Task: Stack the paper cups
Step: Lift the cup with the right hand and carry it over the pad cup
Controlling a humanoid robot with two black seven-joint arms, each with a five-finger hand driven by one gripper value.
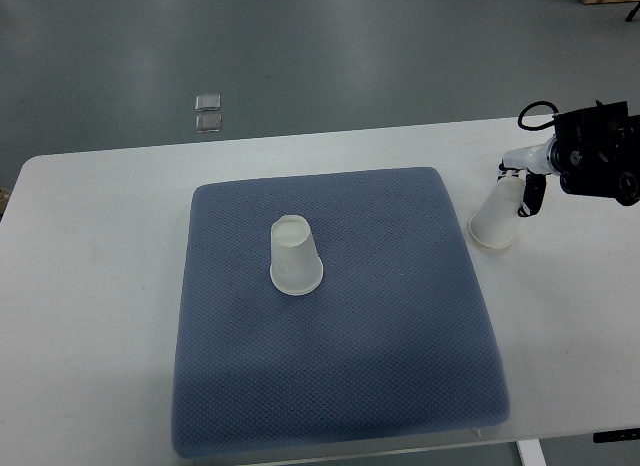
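I see two white paper cups, both inverted, rim down. The first cup point(296, 255) stands upright on its rim near the centre of the blue pad point(340, 386). The second cup point(496, 221) sits off the pad's right edge on the white table point(90, 316), tilted, apparently lifted at its base end.

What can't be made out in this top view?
- Right hand: black housing covers most of it; grip on the tilted paper cup beside the blue mat unclear.
- Left arm: not in view.
- Two small clear items on the floor: too small to identify.
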